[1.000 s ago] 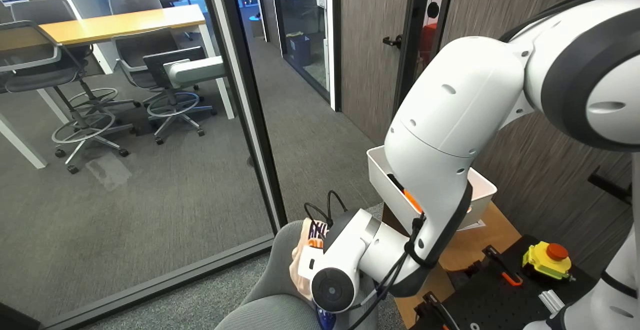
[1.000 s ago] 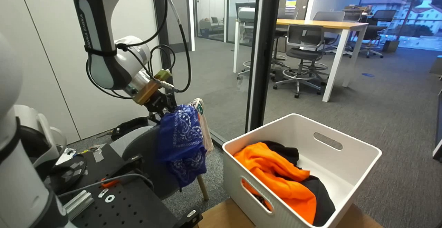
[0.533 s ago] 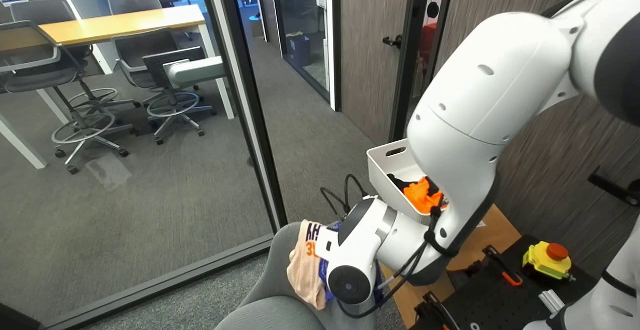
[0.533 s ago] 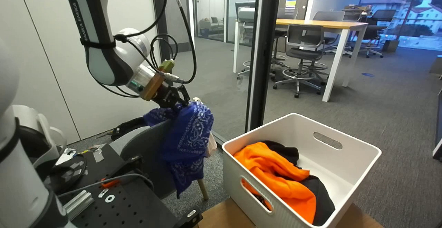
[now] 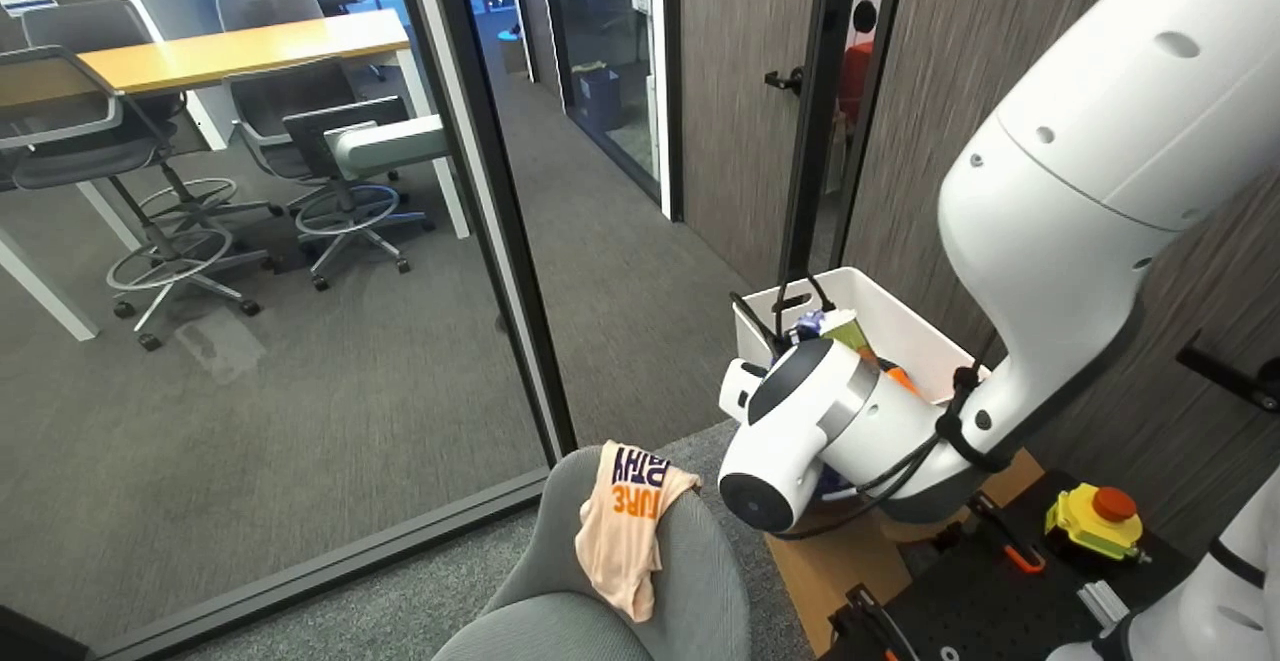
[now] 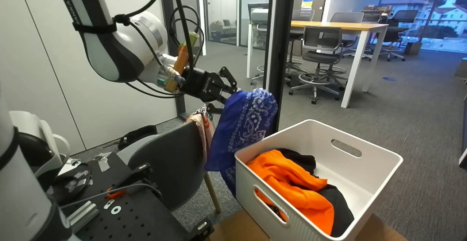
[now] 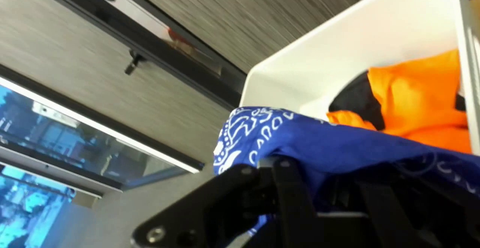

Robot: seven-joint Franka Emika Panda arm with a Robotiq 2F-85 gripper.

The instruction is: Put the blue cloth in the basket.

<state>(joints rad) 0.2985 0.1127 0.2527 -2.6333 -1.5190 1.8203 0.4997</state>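
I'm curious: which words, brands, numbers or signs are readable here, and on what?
"ANKA EMIKA": robot arm, start hidden.
"ROBOTIQ": gripper, small.
"URE", seemingly, upside down: peach cloth; its purple letters are unclear.
Wall poster: any text is too small to read.
No number is legible.

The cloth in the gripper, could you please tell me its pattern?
The blue cloth has white paisley-like swirls and loops, clearest in an exterior view.

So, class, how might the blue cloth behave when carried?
Probably floppy: the blue cloth droops in folds from the gripper. Likely light, since it looks thin. Its lower part, hanging outside the basket, may catch going in.
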